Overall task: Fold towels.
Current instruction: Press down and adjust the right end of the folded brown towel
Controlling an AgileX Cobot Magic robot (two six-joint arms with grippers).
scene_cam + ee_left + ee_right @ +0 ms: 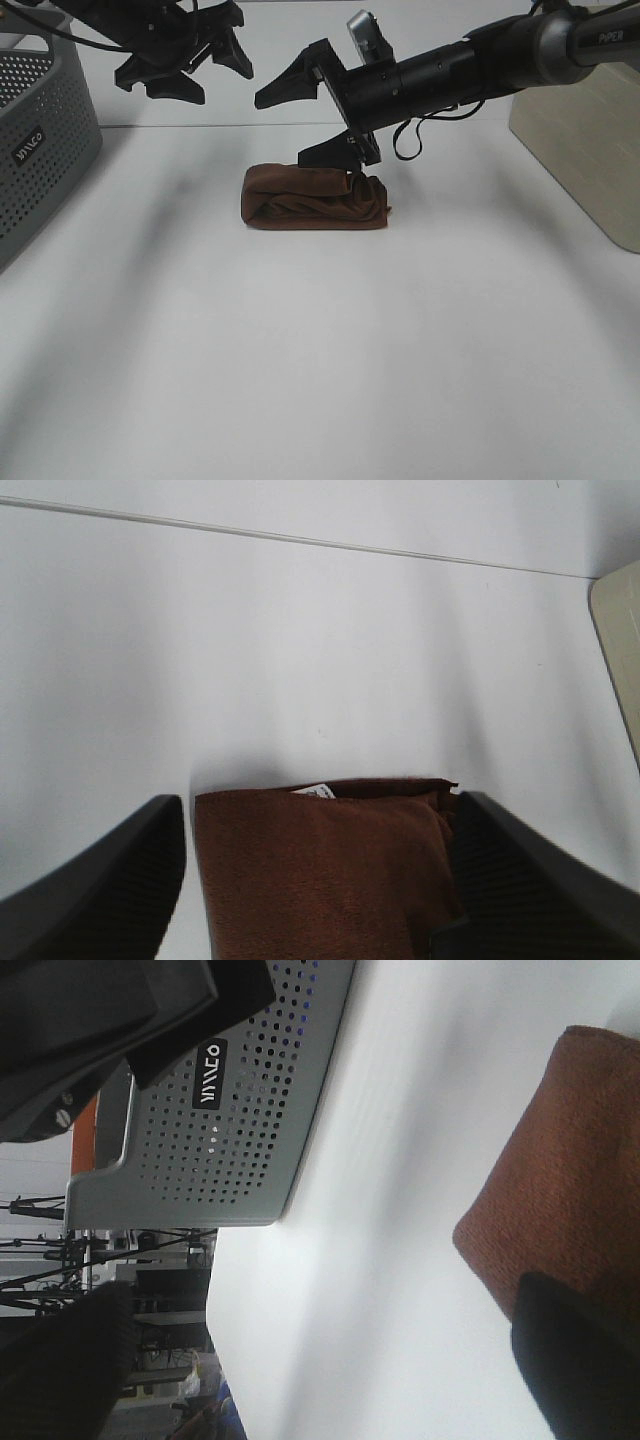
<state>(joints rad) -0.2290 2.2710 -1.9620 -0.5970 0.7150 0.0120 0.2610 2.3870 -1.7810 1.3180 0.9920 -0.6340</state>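
Towel [315, 198] folded, far edge hidden by right fingers [325, 157]

In the overhead view the right tool [322, 118] covers part of the towel's [312, 197] far edge, so contact between its lower finger and the cloth cannot be told. The grey basket [40, 140] is cut off by the left edge, the beige box [590, 150] by the right. Both wrist views crop the towel, and the white tag [318, 791] is too small to read.
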